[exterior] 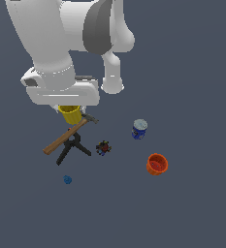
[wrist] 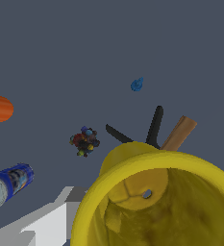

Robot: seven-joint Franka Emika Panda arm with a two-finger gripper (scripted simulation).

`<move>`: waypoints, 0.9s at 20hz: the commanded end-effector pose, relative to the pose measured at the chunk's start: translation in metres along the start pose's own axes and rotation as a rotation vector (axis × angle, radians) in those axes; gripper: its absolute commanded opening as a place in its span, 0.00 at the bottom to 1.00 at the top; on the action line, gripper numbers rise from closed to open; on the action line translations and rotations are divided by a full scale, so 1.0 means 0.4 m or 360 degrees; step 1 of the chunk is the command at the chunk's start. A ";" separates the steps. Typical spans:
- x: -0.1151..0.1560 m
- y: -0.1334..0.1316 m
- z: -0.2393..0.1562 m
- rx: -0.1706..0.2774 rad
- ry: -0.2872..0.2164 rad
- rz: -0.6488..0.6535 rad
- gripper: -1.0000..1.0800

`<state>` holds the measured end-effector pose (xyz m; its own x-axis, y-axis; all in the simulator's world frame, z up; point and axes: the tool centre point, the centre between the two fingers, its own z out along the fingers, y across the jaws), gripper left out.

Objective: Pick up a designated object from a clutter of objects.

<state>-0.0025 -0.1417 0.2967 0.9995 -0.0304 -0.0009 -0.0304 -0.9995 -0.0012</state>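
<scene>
Here | yellow cup (exterior: 70, 114): tapered, smooth plastic, open mouth | end effector (exterior: 70, 107): grip state cannot tell

Arm (exterior: 61, 34) reaches down from upper exterior-view left, wrist pointing down. Gripper (exterior: 70, 110) mostly hidden under the hand, jaws clamped on the yellow cup (exterior: 70, 114), upright.

- small plain yellow tapered plastic cup (exterior: 70, 114), upright, open mouth up, tucked under the arm's wrist, above the hammer
- wrist view: yellow cup (wrist: 152, 202) fills the lower right of the frame, hollow inside visible, empty
</scene>
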 end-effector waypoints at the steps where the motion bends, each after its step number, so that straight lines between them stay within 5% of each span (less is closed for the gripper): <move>1: -0.028 0.002 -0.060 0.0000 0.0001 0.0000 0.00; 18: -0.114 0.011 -0.265 -0.0002 0.0001 0.0000 0.00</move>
<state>-0.0476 -0.1447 0.4006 0.9995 -0.0306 0.0000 -0.0306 -0.9995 0.0000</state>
